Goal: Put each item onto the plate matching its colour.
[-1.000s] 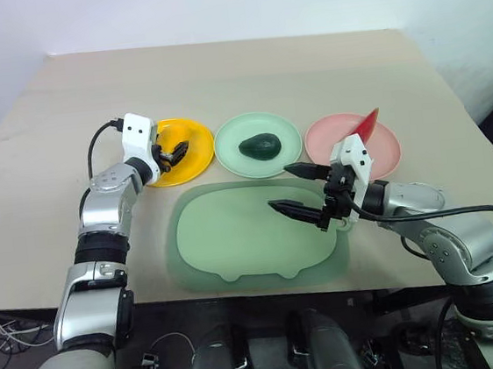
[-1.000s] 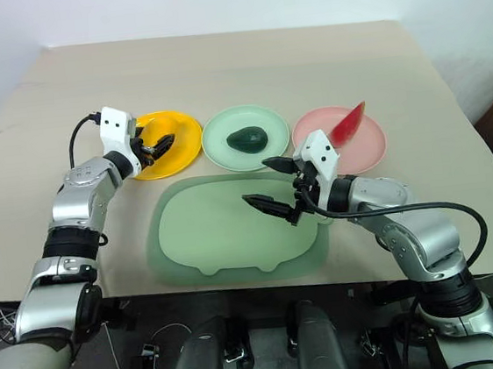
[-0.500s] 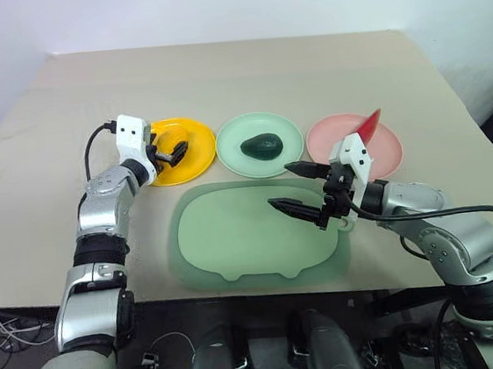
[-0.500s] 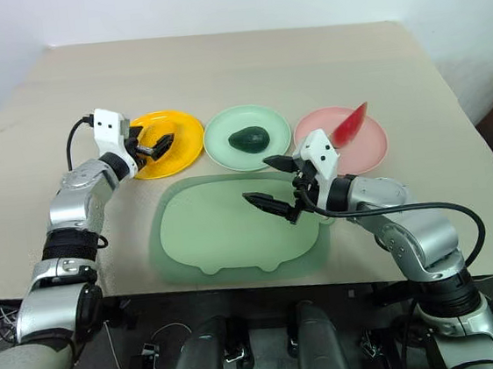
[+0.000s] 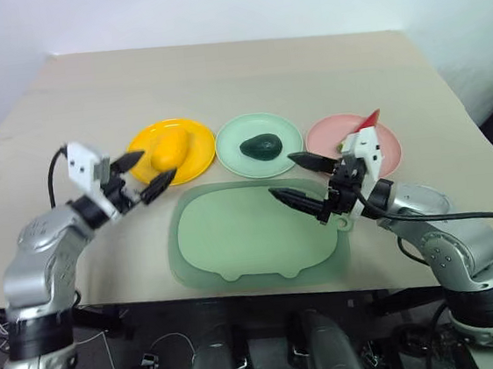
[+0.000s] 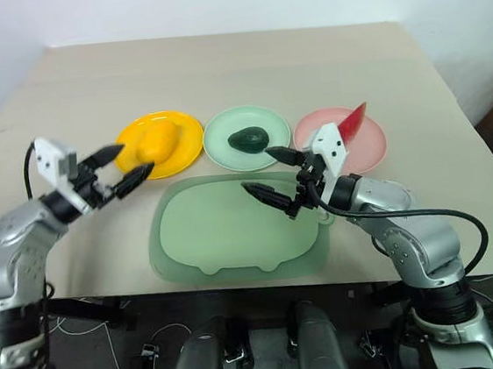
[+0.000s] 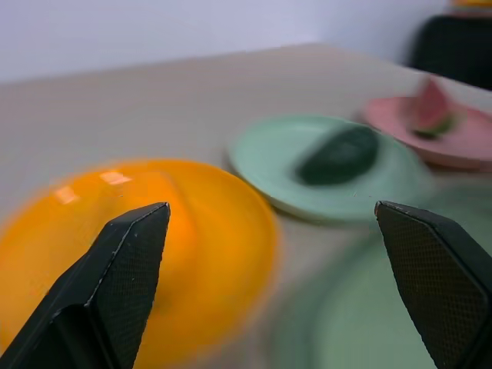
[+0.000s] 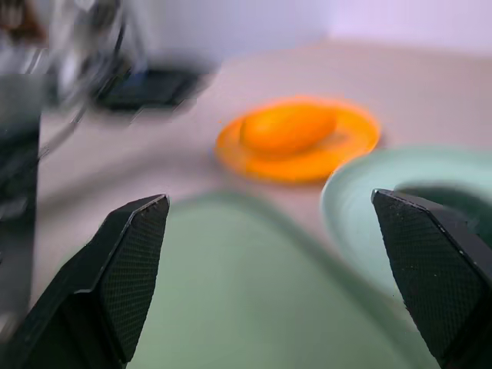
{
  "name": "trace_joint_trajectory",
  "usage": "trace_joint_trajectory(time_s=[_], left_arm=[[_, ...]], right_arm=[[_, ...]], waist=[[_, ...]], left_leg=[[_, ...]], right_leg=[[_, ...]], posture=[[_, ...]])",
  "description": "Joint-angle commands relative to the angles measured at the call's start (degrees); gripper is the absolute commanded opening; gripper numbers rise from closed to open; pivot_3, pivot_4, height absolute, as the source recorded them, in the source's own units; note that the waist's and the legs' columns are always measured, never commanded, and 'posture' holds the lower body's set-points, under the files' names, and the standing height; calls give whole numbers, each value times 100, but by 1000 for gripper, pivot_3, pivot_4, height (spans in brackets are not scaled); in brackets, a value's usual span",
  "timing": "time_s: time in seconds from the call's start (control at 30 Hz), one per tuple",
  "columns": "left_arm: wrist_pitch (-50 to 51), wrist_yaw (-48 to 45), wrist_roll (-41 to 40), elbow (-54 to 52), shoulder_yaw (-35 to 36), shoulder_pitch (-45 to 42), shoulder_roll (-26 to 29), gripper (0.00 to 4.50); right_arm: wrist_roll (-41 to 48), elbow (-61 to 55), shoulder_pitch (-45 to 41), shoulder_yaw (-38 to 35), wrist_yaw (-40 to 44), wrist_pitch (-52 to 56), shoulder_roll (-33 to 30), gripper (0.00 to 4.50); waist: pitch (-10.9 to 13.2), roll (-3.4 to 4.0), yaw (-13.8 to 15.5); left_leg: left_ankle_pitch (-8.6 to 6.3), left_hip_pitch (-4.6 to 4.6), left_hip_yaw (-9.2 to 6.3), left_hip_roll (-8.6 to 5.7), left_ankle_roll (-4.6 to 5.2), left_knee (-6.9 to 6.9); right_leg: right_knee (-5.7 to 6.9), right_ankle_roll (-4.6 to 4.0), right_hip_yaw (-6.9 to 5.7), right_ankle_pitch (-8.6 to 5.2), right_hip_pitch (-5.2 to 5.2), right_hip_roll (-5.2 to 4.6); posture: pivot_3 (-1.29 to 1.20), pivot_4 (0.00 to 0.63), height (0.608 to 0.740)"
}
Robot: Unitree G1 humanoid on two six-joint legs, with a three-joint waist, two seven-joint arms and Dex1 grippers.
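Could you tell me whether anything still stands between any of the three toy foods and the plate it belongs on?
Nothing visible does: the mango lies on the yellow plate, the avocado on the mint plate, and the watermelon wedge on the pink plate. The big green tray holds nothing.

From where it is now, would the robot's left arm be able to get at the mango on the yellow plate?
Probably yes. The left tool is open and empty, just short of the yellow plate and aimed toward it. The mango lies uncovered on that plate, and nothing stands between them.
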Motion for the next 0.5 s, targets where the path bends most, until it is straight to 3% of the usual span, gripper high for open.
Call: trace_joint_trajectory(time_s=[0.03,0.23,0.5], left_arm=[[-466,-359,-174,-284,386,328,99,4487],[-1168,-640,4,-168,245,668,-60,4487],[-1193,-524,-38,-216,64,777,-168,4487]], right_arm=[[180,-283,52,-224,-40,-93,-1,4500],[193,-248,353,-360,192,-206,-216,4500],[-214,-191,989,-500,506,-738,-605,4500]], waist=[[0,0,5],[-2,4,-2],[-2,3,-9]], left_leg=[[-1,0,0,0,0,0],[-5,0,1,-2,7,-15],[1,3,6,-3,-3,-53]], right_leg=[[-2,1,0,-5,1,-1],[-40,-1,1,-3,10,0],[-64,-9,1,12,4,8]], posture=[[0,150,696],[0,150,696],[0,150,696]])
